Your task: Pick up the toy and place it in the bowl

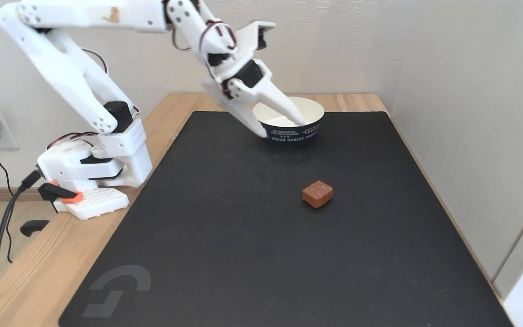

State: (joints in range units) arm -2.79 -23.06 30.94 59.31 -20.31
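Toy [317, 194] lying flat on the black mat [252, 236], a little right of frame center, nothing touching it. Bowl [310, 131] upright near the mat's far edge, above the toy and well apart from it. Gripper [283, 128] spread apart and empty, both fingers in the air, overlapping the bowl in this view. White arm [75, 77] rising from the base at left.

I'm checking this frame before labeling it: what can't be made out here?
- Fixed view: part of the bowl floor, hidden by the gripper in front of it.
- Whether the fingertips touch the bowl: depth is unclear.
- Bowl lettering: too small to read fully.
- The toy underside, against the mat.
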